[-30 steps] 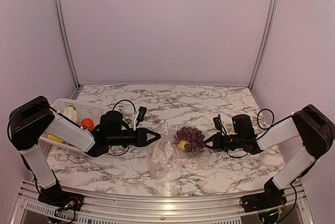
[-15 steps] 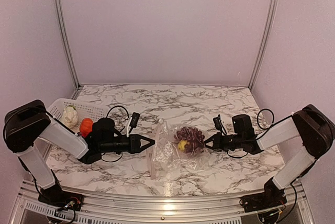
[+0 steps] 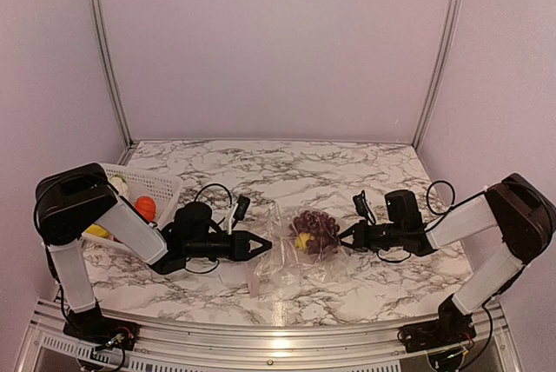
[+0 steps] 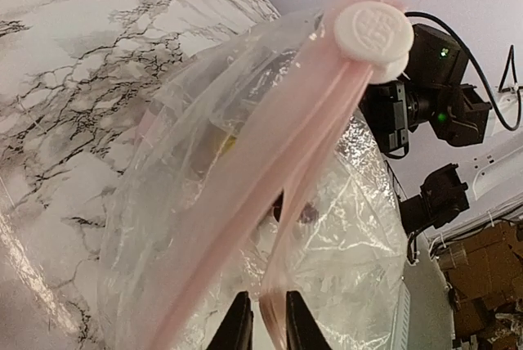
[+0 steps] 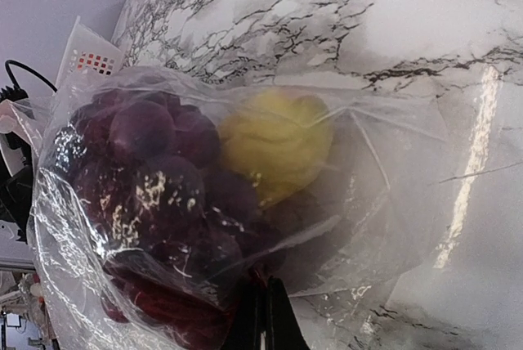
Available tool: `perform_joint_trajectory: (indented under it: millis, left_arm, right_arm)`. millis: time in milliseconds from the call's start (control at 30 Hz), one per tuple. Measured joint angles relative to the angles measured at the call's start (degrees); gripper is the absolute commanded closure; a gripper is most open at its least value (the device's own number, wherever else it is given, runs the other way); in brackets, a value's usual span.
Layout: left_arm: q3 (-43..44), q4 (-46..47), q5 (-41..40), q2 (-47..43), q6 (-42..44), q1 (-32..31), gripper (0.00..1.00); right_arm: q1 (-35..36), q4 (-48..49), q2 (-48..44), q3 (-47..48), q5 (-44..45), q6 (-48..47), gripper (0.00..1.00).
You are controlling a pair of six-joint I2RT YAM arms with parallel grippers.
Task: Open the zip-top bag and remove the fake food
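Two toys — the grape bunch [image 5: 155, 195] and a yellow piece [image 5: 274, 141] — sit in the zip-top bag [image 3: 287, 261], midway along the desk's near edge. Right gripper [image 5: 263, 317] is pinched onto its plastic; left gripper [image 4: 268, 329] stands narrow astride the pink zip strip [image 4: 270, 170], though I cannot tell whether it grips. Best to pinch one lip only and pull slowly.

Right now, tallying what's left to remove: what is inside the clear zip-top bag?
The clear plastic zip-top bag holds a dark purple grape bunch and a yellow plastic piece beside it. Anything beneath the grapes is covered, so more pieces cannot be ruled out.
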Motion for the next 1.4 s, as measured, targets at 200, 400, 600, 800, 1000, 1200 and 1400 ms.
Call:
perform_joint_trajectory:
  millis: [200,400,600,800,1000,1200,1400]
  left_arm:
    - [-6.45,2.82,0.94,-5.79,-0.96,0.17,0.84]
    - [-6.43,-4.68,-3.43,-10.84,1.62,0.92,0.9]
    - [-5.99,-6.75,-4.46,-10.4,3.04,1.25,0.84]
    - [-7.19,-6.16,-2.82,-9.9,3.04,1.33,0.88]
    - [1.09,-12.07,-5.33,-4.79,6.78,-0.83,0.87]
    - [12.28,-14.56,-6.23,3.76,8.83,-2.03,0.81]
    - [18.67,-15.78,-2.03,8.46,10.8,-2.97,0.68]
  right_arm:
    - [0.07,-0.22,0.0,0.0,0.02,-0.26,1.0]
    - [0.07,-0.24,0.0,0.0,0.02,-0.26,1.0]
    - [0.07,-0.46,-0.02,0.0,0.02,-0.48,1.0]
    - [0.07,-1.29,-0.44,0.02,0.02,-0.92,1.0]
    - [0.94,-1.46,-0.46,0.55,0.02,-0.94,1.0]
    - [3.08,-1.79,-0.04,2.14,-0.48,-0.96,1.0]
    - [4.92,-2.58,1.49,4.42,-1.09,-1.09,1.0]
